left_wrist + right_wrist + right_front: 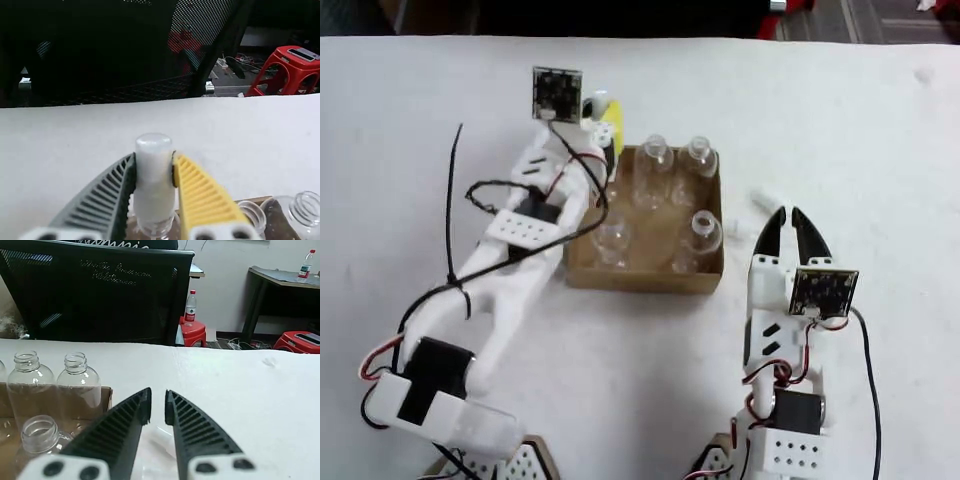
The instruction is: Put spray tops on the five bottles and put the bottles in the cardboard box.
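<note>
A spray top (153, 150) was clenched in the left hand (154, 162) over a bottle (154, 229) at the box's (582, 272) eleven o'clock, seemingly for capping; the right hand (789, 215) was parted, empty

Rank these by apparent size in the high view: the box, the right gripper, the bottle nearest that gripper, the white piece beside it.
1. box
2. right gripper, much larger than the bottle; it may sit nearer the camera
3. bottle
4. white piece, smallest by far
</note>
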Controlling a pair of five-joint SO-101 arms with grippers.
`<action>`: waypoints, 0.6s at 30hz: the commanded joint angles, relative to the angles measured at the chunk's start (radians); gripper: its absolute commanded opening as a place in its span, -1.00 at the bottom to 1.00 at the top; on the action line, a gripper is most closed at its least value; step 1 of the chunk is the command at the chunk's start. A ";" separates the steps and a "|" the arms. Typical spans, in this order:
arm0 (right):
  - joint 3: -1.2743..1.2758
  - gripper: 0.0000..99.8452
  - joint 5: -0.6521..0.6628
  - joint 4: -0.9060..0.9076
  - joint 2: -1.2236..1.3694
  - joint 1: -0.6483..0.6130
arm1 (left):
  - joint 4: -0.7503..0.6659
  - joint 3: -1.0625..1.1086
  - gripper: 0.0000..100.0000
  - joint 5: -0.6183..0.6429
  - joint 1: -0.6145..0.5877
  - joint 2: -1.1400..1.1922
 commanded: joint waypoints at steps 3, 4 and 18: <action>0.009 -0.92 0.014 0.007 0.004 -0.007 | -0.097 0.032 -0.96 -0.020 0.004 -0.022; 0.009 -0.92 0.014 0.007 0.004 -0.007 | -0.095 0.032 -0.96 -0.020 0.005 -0.022; 0.009 -0.92 0.014 0.007 0.004 -0.007 | 0.086 0.080 -0.74 -0.002 0.005 -0.232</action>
